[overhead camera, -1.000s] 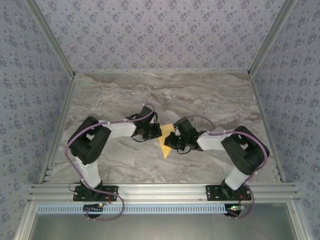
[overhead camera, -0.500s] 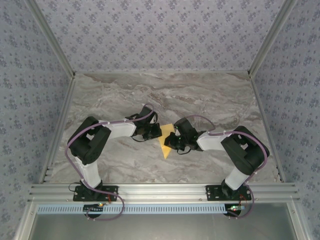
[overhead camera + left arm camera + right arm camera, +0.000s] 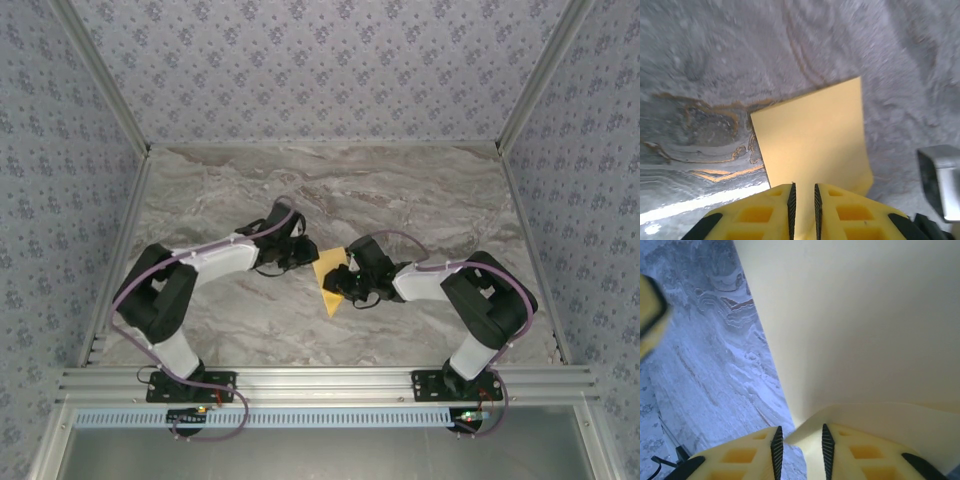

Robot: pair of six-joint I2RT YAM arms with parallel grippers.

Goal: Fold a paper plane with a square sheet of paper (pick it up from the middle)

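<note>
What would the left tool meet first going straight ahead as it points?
The square sheet of paper, below the pads of the left tool; beyond it, probably the marble table.

place: robot lab cell | cues: aluminium frame (image 3: 330, 380), wallpapered walls (image 3: 320, 70), marble-look tabletop (image 3: 400, 190)

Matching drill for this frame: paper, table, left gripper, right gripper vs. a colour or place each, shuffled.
1. paper
2. table
3. left gripper
4. right gripper

a. grey, marbled
b. at the paper's right side, a curled edge between its jaws
c. mustard yellow
d. at the paper's left side, nothing between its jaws

Pairs: 1-c, 2-a, 3-d, 4-b
</note>
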